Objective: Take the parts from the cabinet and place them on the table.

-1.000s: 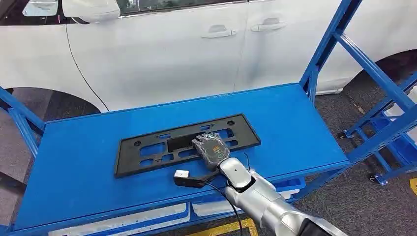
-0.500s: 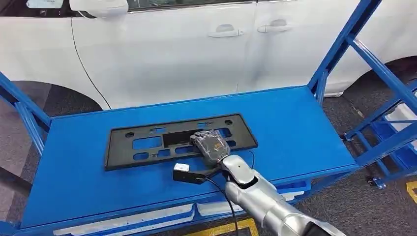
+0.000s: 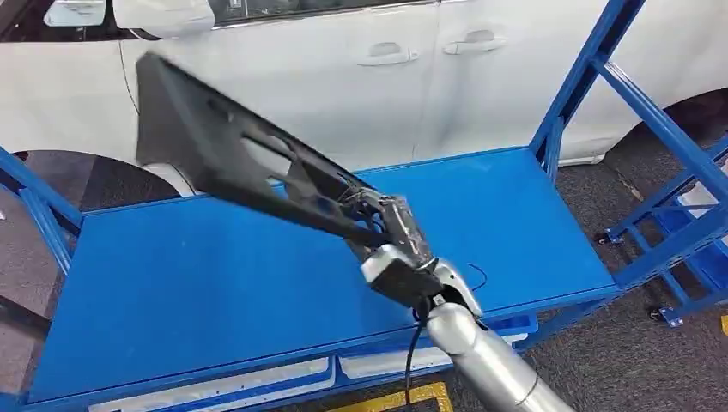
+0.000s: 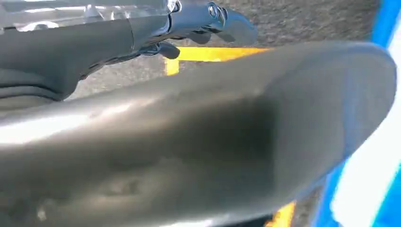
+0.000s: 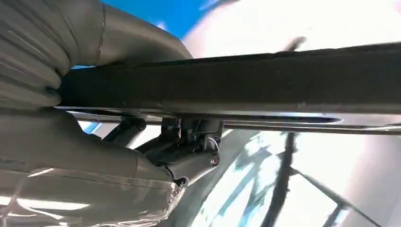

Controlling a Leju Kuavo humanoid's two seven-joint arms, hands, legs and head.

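Note:
A long black plastic frame part (image 3: 249, 163) with several cut-outs hangs in the air over the blue cabinet shelf (image 3: 172, 283). It is tilted, with its far end raised toward the upper left. My right hand (image 3: 386, 227) grips its lower end, above the middle of the shelf. In the right wrist view the part's edge (image 5: 236, 85) runs across the picture, with the thumb and fingers of my right hand (image 5: 56, 142) closed around it. My left hand (image 4: 189, 19) hangs over the floor with its fingers stretched out and nothing in them.
A white car (image 3: 343, 77) stands right behind the cabinet. Blue rack posts (image 3: 584, 77) rise at the shelf's right end, and another blue rack (image 3: 687, 240) stands further right. A yellow floor line (image 3: 386, 399) runs below the shelf's front edge.
The black part lay flat on the shelf under my right hand. Now my right hand has lifted it off the shelf and swung its far end up to the left.

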